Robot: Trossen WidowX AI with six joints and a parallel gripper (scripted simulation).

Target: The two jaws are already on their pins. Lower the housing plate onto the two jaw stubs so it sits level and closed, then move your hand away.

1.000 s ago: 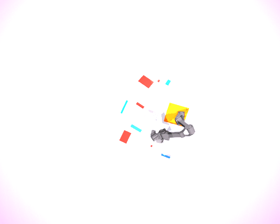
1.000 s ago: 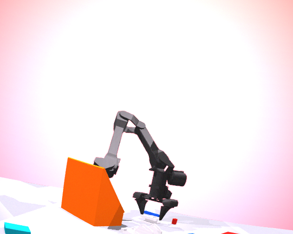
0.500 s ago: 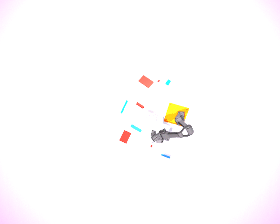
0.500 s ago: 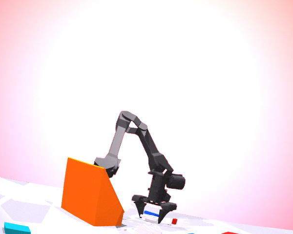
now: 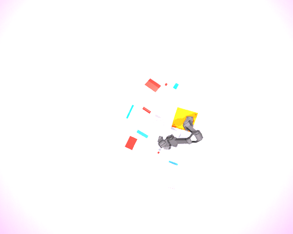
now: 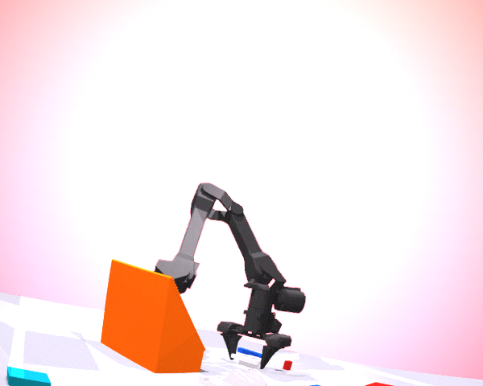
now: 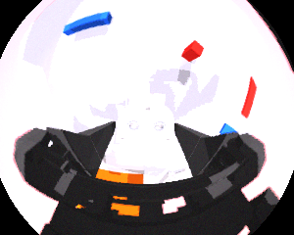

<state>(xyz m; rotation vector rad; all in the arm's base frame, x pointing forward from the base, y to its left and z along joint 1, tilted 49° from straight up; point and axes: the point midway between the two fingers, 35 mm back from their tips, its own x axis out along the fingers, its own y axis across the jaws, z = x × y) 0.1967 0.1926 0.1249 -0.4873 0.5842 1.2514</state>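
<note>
A very pale, overexposed part (image 7: pixel 146 149) with two small round marks lies below and between my fingers in the wrist view. A pale piece (image 6: pixel 249 363) also shows between the fingertips in the exterior view, low at the table. I cannot tell the housing plate from the jaws and stubs in this white glare, nor whether the plate is level. My gripper (image 6: pixel 247 363) (image 7: pixel 145 123) is open, pointing down, its fingertips spread just above the table around the pale parts. Nothing is held. Contact with the parts cannot be made out.
A big orange block with a yellow top (image 5: pixel 180 115) (image 6: pixel 134 315) (image 7: pixel 120 176) stands beside the arm's base. A small red cube (image 5: pixel 158 152) (image 6: pixel 287 365) (image 7: pixel 192 51) and a blue bar (image 5: pixel 173 163) (image 6: pixel 249 352) (image 7: pixel 88 23) lie near the gripper. Several red and cyan blocks lie further off.
</note>
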